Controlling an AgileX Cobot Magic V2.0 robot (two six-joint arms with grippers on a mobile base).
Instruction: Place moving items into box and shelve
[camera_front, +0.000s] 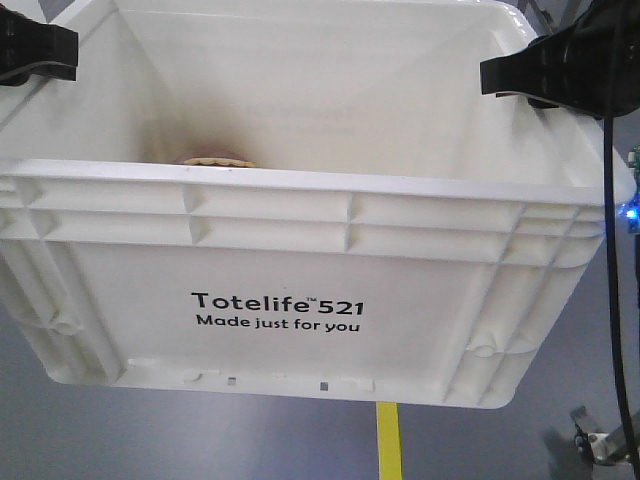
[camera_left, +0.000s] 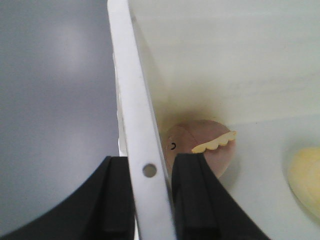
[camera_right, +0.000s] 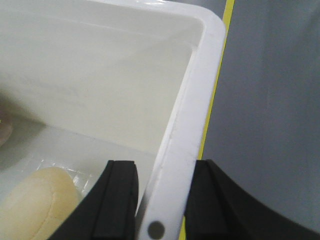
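A white box fills the view, held up in the air. The left gripper and right gripper each pinch the box's rim. Inside the box, a tan bun sits against its left wall, and a pale yellow lump lies near its right wall.

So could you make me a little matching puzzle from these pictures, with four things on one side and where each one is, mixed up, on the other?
Things:
1. left gripper
2. right gripper
3. pale bun
4. yellow stripe

Places:
A. inside the box, on its bottom
B. on the grey floor below the box
C. clamped on the box rim, robot's right side
D. clamped on the box rim, robot's left side

Pairs: 1-D, 2-C, 3-A, 4-B.
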